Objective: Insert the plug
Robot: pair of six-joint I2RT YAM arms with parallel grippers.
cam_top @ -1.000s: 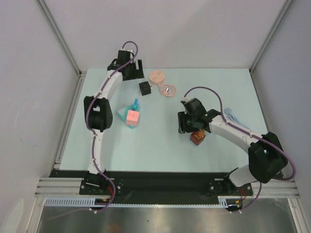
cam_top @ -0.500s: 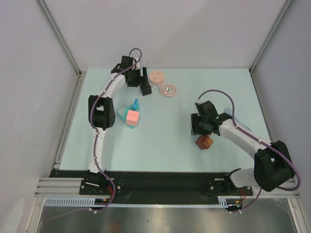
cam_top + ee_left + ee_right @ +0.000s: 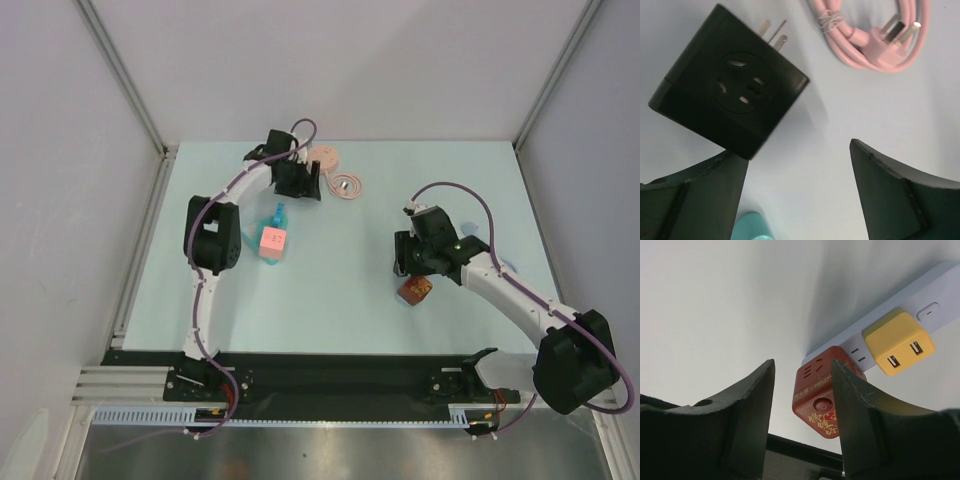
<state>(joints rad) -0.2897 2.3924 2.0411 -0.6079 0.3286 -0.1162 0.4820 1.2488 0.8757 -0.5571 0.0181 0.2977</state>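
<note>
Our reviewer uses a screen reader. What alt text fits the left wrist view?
A black socket cube, prongs pointing away, lies on the table beyond the open left hand. A coiled pink cable with its plug lies upper right.

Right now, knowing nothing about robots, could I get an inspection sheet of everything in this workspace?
Surface: pale blue table, things scattered across it.
Job's things: black socket cube lying with prongs bare; pink cable coiled, its plug not inserted.
Clutter: red socket cube beside a white power strip carrying a yellow adapter; pink cube by a teal thing; pink disc.
Grippers: left gripper open beside the black socket cube; right gripper jaws apart around the red socket cube, grip unclear.
Cables: purple cables looping along both arms.
Surroundings: grey walls, metal struts.
</note>
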